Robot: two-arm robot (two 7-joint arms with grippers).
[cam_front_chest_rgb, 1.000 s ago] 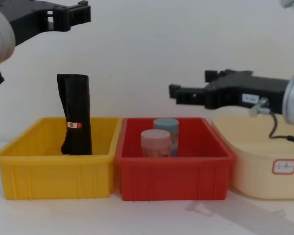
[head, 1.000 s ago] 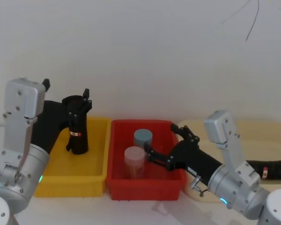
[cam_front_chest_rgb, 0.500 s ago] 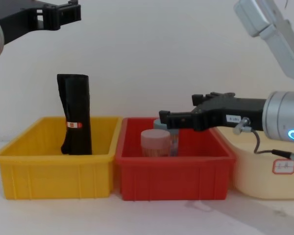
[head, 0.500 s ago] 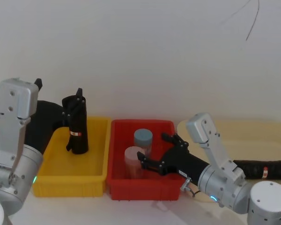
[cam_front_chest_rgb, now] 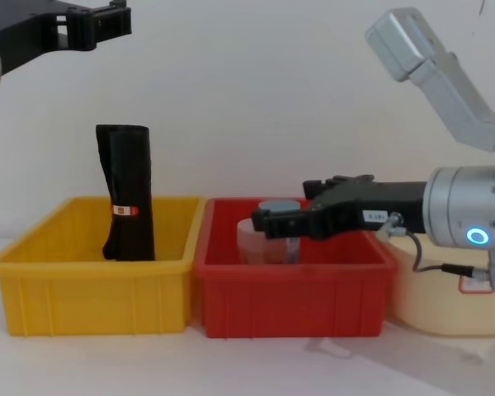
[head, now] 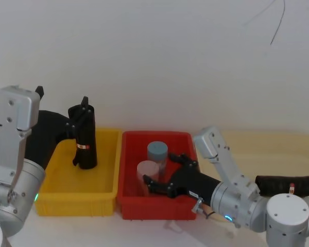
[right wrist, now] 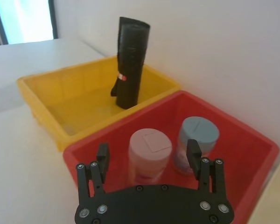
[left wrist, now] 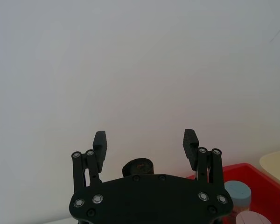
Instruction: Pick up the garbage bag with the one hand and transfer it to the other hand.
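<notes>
Left gripper (head: 62,95) is up high above the yellow bin (cam_front_chest_rgb: 91,301), fingers wide apart and nothing btwn them. It hangs over the top of the bag (cam_front_chest_rgb: 129,194) w/ clear air in between, so no contact. The bag stands upright at the back of the yellow bin, label band about halfway up (it's way taller than the jars next door).

Red bin (cam_front_chest_rgb: 293,305) sits right beside the yellow one, touching or v close. There's a pink jar (right wrist: 149,149) nearer the front and a blue jar (right wrist: 193,137) behind it. Right gripper (cam_front_chest_rgb: 281,205) reaches in low over the red bin at about jar-top height, fingers spread and empty. From its wrist cam both jars sit just past the fingertips; can't tell if it touches either.

Cream tray (cam_front_chest_rgb: 445,309) is at the far right. Everything's on a white tabletop (cam_front_chest_rgb: 231,363).
</notes>
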